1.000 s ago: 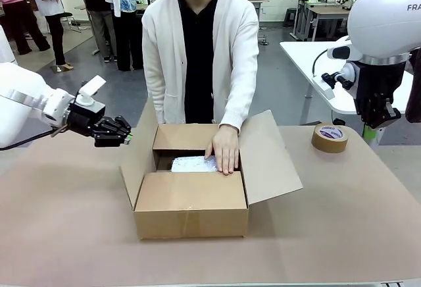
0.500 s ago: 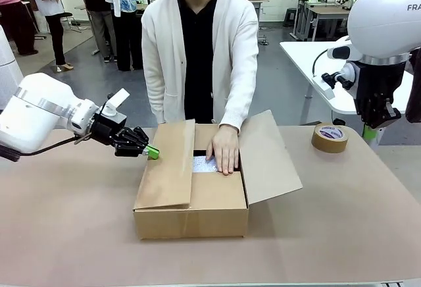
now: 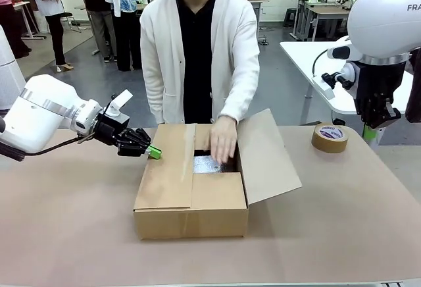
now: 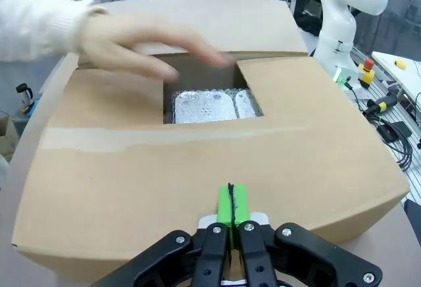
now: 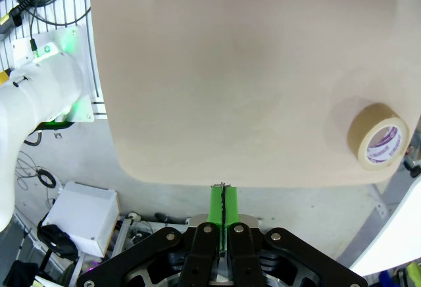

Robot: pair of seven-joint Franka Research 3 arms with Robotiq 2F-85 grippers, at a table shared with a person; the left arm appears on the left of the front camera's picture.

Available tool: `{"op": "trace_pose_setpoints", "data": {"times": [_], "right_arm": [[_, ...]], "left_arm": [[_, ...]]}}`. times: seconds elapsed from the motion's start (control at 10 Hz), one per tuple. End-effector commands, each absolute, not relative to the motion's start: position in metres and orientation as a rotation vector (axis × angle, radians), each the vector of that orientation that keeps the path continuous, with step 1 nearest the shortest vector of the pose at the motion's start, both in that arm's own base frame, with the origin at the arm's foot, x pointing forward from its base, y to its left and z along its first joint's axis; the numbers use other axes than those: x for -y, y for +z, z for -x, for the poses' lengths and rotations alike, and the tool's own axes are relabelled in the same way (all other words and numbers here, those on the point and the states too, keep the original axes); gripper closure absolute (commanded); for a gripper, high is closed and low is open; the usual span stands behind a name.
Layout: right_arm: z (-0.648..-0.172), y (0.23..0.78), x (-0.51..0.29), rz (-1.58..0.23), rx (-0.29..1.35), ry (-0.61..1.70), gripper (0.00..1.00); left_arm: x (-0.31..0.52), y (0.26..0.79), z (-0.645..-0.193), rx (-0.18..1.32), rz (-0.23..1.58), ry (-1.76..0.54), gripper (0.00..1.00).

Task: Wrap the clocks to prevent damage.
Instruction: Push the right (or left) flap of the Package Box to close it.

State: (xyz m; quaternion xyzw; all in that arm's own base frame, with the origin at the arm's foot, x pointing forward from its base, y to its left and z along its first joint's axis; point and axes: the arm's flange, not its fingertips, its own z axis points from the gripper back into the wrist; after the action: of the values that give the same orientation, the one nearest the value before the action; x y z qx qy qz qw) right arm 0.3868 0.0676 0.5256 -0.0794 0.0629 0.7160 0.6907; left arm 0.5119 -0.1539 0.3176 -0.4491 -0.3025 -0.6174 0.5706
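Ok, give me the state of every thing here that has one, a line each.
Cardboard box: left flap and near flap folded down, right flap standing open.
Wrapped bundle: inside the box, showing through the gap.
Tape roll: lying flat, untouched.
Left gripper: fingers shut, empty, by the left flap.
Right gripper: fingers shut, empty.
Person's hand: over the box opening.

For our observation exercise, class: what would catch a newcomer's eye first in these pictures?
The cardboard box sits in the middle of the table, left and near flaps folded down, right flap standing open. A person's hand is over the gap, where a silvery wrapped bundle shows inside. The left gripper, shut, is at the folded left flap's outer edge; a tape roll lies far right.
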Motion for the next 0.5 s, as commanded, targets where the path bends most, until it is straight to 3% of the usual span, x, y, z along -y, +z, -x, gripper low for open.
{"op": "trace_pose_setpoints", "data": {"times": [0.0, 0.4], "right_arm": [[-0.387, 0.525, -0.066, 0.173, -0.14, 1.6, 0.99], [-0.387, 0.525, -0.066, 0.173, -0.14, 1.6, 0.99]], "left_arm": [[0.167, 0.295, -0.517, 0.667, 1.011, -1.445, 1.0], [0.155, 0.317, -0.513, 0.707, 1.056, -1.447, 1.0]]}}
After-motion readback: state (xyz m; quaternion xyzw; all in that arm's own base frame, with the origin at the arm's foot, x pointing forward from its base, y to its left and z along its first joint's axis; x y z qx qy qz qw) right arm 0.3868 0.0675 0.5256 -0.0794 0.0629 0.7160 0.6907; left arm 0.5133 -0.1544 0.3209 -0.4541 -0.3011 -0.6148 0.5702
